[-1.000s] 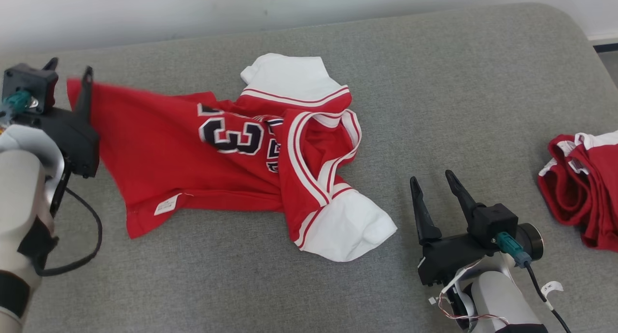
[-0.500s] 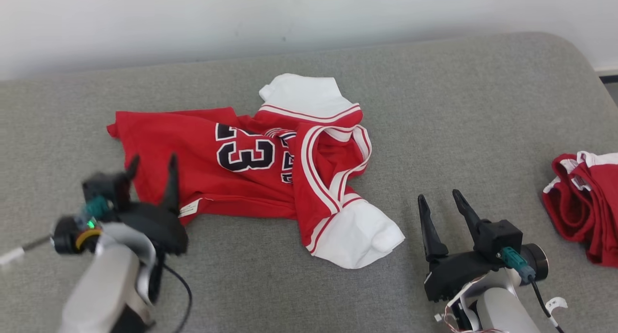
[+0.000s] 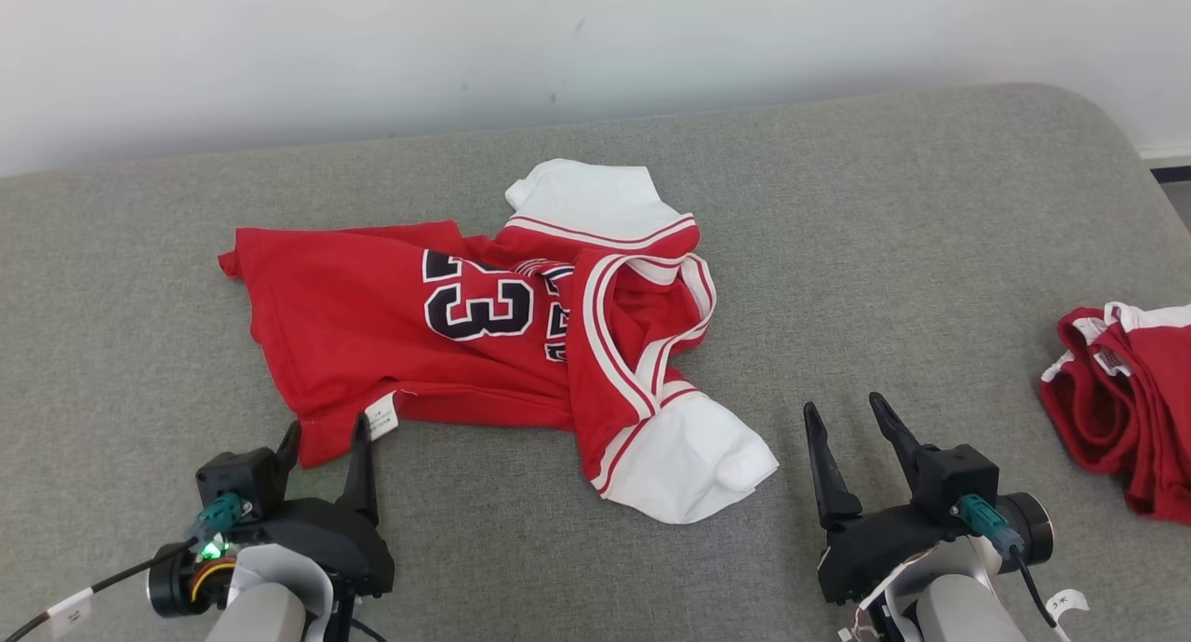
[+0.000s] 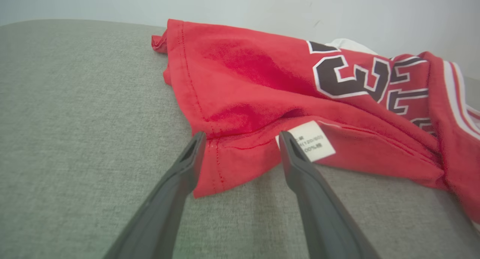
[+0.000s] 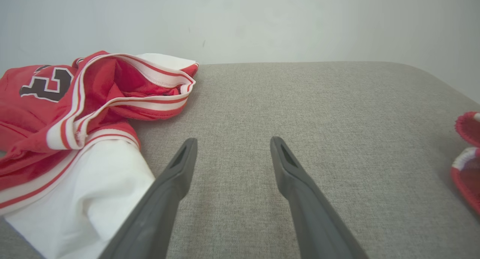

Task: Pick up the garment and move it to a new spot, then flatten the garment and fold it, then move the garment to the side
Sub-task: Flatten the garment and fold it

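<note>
The garment (image 3: pixel 372 344): red knit cloth, matt, softly creased; white sleeves of the same cloth. Its number 23: flat print, smoother than the knit. The care label (image 3: pixel 381 416) at the hem, 7 o'clock: white, thin, papery. The tabletop (image 3: pixel 884 251): grey woven cloth, coarse, matt. The left pincer (image 3: pixel 327 425) and right pincer (image 3: pixel 842 403): dark matt plastic. The second garment (image 3: pixel 1126 409), 3 o'clock: red-and-white cloth. The wall (image 3: pixel 558 37): smooth, matt.

bare surface (image 3: pixel 884 279) between jersey (image 3: pixel 354 335) and pile (image 3: pixel 1117 419)
</note>
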Robot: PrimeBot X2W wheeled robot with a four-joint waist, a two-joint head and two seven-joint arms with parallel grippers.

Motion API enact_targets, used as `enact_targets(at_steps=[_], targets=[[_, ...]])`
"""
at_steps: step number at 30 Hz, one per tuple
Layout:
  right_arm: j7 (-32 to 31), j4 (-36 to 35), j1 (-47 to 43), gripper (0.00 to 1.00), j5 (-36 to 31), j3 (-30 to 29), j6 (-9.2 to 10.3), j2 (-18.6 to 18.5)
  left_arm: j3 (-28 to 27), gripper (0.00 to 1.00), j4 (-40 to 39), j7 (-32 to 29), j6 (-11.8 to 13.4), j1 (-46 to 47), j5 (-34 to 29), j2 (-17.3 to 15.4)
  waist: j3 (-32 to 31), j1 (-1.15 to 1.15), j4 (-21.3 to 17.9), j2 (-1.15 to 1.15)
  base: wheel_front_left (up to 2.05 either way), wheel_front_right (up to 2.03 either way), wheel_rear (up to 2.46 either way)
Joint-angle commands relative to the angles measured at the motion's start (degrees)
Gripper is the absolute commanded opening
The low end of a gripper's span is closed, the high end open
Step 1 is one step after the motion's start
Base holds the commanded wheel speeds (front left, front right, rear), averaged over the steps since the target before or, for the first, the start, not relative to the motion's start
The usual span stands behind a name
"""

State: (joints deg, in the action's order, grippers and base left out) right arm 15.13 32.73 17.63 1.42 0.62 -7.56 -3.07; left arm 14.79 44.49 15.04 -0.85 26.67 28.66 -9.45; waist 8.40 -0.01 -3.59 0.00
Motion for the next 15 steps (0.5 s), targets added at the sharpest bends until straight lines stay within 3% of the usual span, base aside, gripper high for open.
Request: enact_targets(at_steps=[1, 6, 15], targets=[[-0.04, 0.22, -0.28, 1.00, -0.39, 0.01, 0.15, 0.08, -0.31, 1.00, 0.80, 0.18, 0.01, -0.97, -0.31, 0.23, 0.03, 0.01, -0.08, 0.00, 0.00, 0.00, 0.00], [-0.03, 0.38, 0.28, 1.00, -0.19, 0.03, 0.15, 0.10, -2.47, 1.00, 2.57, 0.18, 0.09, -0.03, 0.39, 0.74, 0.27, 0.01, -0.40, 0.00, 0.00, 0.00, 0.00], [-0.03, 0.69, 0.41, 1.00, 0.17, -0.03, 0.15, 0.12, -3.24, 1.00, 8.11, 0.18, -2.21, 2.99, 1.58, 1.03, 0.64, 0.01, -0.54, 0.00, 0.00, 0.00, 0.00]])
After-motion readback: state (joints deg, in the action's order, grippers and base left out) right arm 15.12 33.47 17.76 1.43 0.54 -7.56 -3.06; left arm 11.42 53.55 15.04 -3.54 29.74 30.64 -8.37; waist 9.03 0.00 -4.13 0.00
